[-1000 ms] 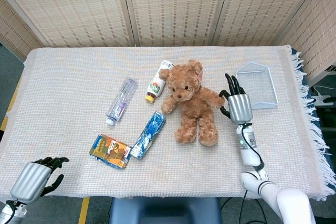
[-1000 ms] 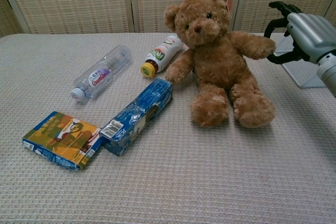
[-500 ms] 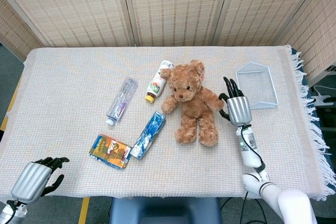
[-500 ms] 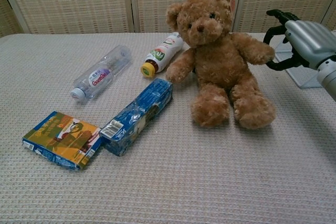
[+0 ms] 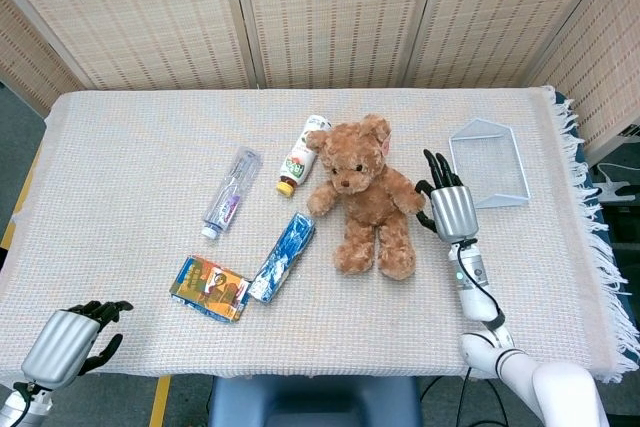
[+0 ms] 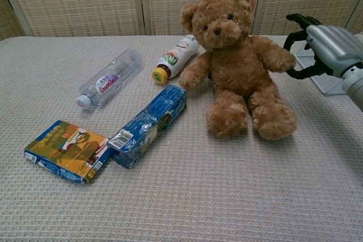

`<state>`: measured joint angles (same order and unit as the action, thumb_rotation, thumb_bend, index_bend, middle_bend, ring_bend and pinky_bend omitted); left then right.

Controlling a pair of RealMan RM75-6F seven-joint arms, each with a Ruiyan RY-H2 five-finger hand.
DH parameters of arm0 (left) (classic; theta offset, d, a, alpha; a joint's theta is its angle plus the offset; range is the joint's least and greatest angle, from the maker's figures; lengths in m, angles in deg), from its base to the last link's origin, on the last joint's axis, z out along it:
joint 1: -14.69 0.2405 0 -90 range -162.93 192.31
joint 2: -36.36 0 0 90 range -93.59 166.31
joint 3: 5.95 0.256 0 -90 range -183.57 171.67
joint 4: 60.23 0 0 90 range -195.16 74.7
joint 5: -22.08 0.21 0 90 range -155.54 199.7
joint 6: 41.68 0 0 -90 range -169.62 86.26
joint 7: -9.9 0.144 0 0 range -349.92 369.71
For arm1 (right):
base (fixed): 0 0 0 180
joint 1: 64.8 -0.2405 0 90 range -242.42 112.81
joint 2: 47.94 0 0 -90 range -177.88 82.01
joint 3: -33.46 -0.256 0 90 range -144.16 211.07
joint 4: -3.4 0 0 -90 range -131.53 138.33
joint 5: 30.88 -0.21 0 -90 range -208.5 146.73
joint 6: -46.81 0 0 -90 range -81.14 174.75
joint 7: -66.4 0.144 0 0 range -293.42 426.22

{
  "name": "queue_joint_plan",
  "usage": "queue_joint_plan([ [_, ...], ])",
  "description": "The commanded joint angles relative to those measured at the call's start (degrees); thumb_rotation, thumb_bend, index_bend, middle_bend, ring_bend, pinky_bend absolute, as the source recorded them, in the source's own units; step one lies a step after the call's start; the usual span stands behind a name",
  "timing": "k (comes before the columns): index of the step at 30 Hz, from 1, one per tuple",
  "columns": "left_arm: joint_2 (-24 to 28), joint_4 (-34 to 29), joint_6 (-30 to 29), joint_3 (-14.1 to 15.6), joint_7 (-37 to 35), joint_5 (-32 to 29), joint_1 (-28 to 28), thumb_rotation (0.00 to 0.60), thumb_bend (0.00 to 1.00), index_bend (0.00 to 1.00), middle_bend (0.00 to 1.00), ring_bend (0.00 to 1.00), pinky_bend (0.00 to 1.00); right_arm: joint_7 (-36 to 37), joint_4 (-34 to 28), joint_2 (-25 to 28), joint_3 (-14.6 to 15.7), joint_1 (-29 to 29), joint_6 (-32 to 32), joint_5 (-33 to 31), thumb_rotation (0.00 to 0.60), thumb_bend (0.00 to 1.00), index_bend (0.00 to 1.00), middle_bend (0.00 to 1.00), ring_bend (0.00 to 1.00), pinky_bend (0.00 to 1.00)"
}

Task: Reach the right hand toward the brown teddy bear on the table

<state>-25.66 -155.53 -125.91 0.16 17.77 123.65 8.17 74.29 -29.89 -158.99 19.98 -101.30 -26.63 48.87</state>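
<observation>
The brown teddy bear (image 5: 365,192) (image 6: 235,60) sits upright near the middle of the table, facing the near edge. My right hand (image 5: 452,209) (image 6: 328,46) hovers just right of it, at the tip of the bear's outstretched arm. Its dark fingers (image 6: 296,26) curve above the paw and the thumb below it, apart, gripping nothing. Whether a fingertip brushes the fur I cannot tell. My left hand (image 5: 70,339) hangs off the near left corner of the table, fingers loosely apart and empty; only the head view shows it.
A clear bottle (image 5: 232,192) (image 6: 109,77), a white yellow-capped bottle (image 5: 303,154) (image 6: 176,58), a blue packet (image 5: 283,257) (image 6: 150,126) and a colourful box (image 5: 210,287) (image 6: 67,150) lie left of the bear. A wire basket (image 5: 490,162) lies behind my right hand.
My right hand has drawn slightly back toward the near edge beside the bear's paw. The bear's arm has settled a little. The left hand has not moved.
</observation>
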Motion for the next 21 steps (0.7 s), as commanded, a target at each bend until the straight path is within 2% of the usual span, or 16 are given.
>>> queue_joint_plan([
  [1,0.0,-0.1,-0.2,-0.1,-0.2,0.1,0.0,0.600,0.38,0.33,0.47,0.46,0.67,0.2,0.1,-0.2,-1.1,0.0,-3.5,0.0,0.600,0.28,0.53,0.01,0.00,0.34],
  [4,0.0,0.1,-0.1,0.0,-0.2,0.0,0.0,0.600,0.38,0.33,0.47,0.46,0.67,2.4,1.6,-0.6,-1.0,-0.2,-6.0,1.0,0.600,0.28,0.52,0.01,0.00,0.34],
  [9,-0.1,0.1,-0.1,-0.1,-0.2,0.2,-0.1,0.600,0.39,0.33,0.47,0.46,0.67,3.3,-2.0,1.6,-0.1,0.7,-3.5,0.8,0.600,0.28,0.51,0.01,0.00,0.34],
  [12,0.0,0.0,0.1,0.0,-0.2,0.1,-0.1,0.600,0.39,0.33,0.47,0.46,0.67,3.7,-4.3,3.2,0.7,1.9,-6.0,2.1,0.600,0.27,0.37,0.02,0.00,0.34],
  [14,0.0,0.1,0.0,-0.1,-0.4,0.0,-0.1,0.600,0.38,0.33,0.47,0.46,0.67,5.3,-7.3,5.4,1.9,3.4,-7.1,3.0,0.600,0.27,0.19,0.02,0.00,0.34],
  [17,0.0,0.4,0.2,-0.1,-0.6,-0.4,-0.1,0.600,0.39,0.33,0.47,0.46,0.67,6.8,-16.7,12.0,4.6,6.9,-7.2,4.1,0.600,0.27,0.02,0.01,0.00,0.27],
  [19,0.0,0.3,0.3,-0.3,-0.9,-0.7,-0.2,0.600,0.38,0.33,0.47,0.46,0.67,5.4,-26.8,19.2,7.3,10.3,-6.4,4.2,0.600,0.27,0.00,0.00,0.00,0.21],
  [21,-0.1,0.5,0.4,-0.4,-1.0,-0.8,-0.3,0.600,0.39,0.33,0.47,0.46,0.67,1.0,-37.1,26.6,9.8,13.5,-4.9,2.8,0.600,0.27,0.00,0.00,0.00,0.18],
])
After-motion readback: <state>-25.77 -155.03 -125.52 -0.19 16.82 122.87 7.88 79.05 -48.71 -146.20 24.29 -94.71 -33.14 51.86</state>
